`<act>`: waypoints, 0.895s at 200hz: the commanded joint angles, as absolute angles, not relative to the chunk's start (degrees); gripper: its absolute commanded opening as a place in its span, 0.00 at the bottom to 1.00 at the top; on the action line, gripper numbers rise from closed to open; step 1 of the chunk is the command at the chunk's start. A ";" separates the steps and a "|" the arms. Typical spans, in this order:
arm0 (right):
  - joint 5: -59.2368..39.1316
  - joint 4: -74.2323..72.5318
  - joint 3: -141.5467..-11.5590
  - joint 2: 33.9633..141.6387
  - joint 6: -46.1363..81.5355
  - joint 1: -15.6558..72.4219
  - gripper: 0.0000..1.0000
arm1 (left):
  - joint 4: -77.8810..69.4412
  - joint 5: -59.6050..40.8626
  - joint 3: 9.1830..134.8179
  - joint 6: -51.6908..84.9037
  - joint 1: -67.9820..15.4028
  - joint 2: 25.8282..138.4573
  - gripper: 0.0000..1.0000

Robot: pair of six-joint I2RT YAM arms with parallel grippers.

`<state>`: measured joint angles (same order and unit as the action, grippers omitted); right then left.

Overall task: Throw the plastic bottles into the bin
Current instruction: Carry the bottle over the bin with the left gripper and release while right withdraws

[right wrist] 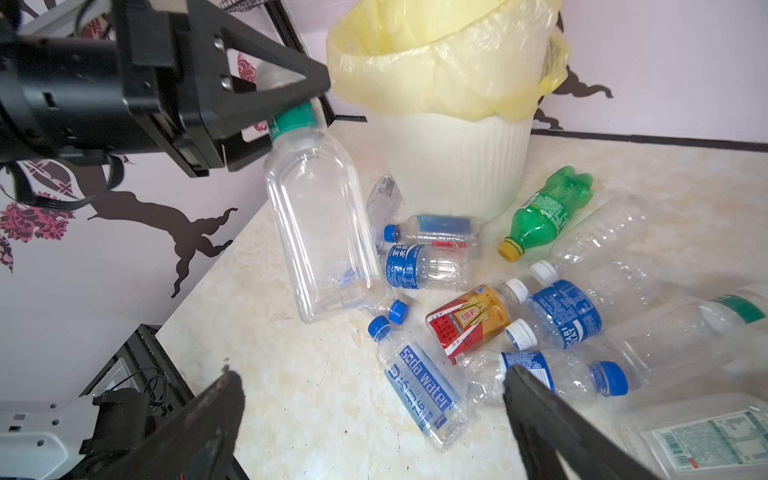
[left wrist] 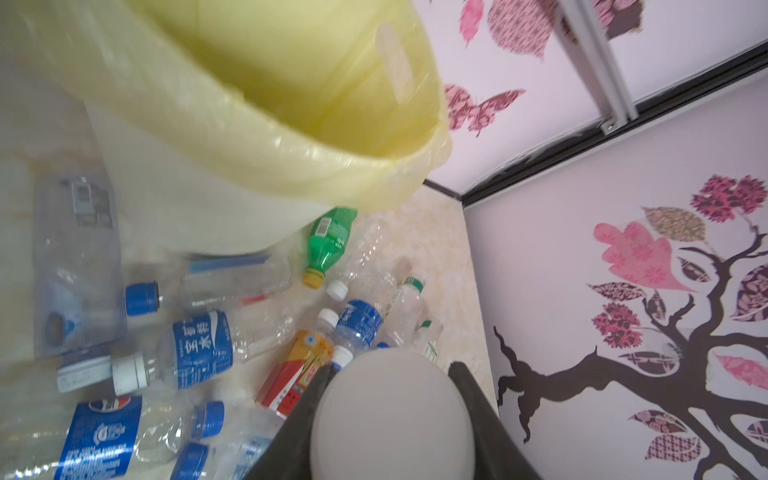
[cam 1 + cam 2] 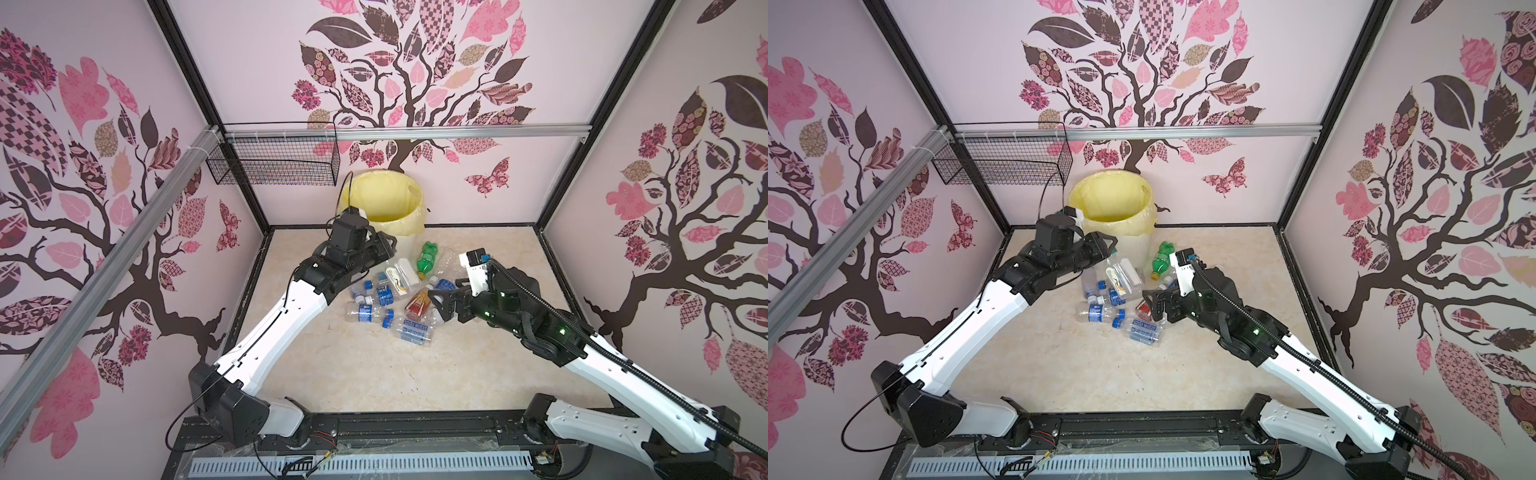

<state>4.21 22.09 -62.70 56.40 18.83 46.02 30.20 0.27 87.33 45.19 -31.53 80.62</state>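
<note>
Left end effector (image 1: pixel 307 97) is clamped on the green-capped neck of a clear square bottle (image 1: pixel 320 232). A neck grip makes sense: it is the one stiff, narrow part, while the thin empty body would likely crush or slip. The body hangs below the fingers, slightly tilted, just beside the bin (image 1: pixel 449 166) and not over it. The cap sits at about the level of the yellow bag (image 2: pixel 291 137) folded over the rim, so the bottle probably needs more lift and a shift toward the far edge before release; otherwise it could catch the bag or knock the bin. Its base clears the bench (image 3: pixel 374 374). The bin stands at the far edge of the bench, a little left of middle. The remaining plastic bottles (image 3: pixel 390 299) lie on their sides in a loose pile mid-bench, right in front of the bin. They include a green bottle (image 1: pixel 544 208) near the bin's base and a red-labelled bottle (image 1: pixel 465 320) in the middle. Right end effector (image 1: pixel 372 372) is spread wide and empty, hovering high over the near side of the pile above a soda water bottle (image 1: pixel 419 395). It looks staged for the next pick while the left arm does its drop. Bottles overlap there, so closing could catch two at once.
</note>
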 commanded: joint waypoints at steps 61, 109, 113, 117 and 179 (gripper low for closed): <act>12.02 18.24 -72.32 58.60 11.10 46.09 1.00 | 23.43 17.92 110.77 25.24 -31.34 84.60 0.28; 14.73 17.32 -75.38 61.16 5.90 45.56 1.00 | 8.66 25.39 116.85 12.25 -31.36 91.58 0.27; 14.54 17.24 -75.30 61.32 5.85 45.27 1.00 | 8.01 25.74 117.68 11.65 -31.23 92.62 0.27; 14.11 17.16 -75.24 61.47 5.85 44.95 1.00 | 7.69 25.98 118.75 11.03 -31.14 93.83 0.27; 5.25 17.70 -74.18 63.62 10.62 38.10 1.00 | 26.02 25.88 141.18 17.82 -26.70 115.67 0.93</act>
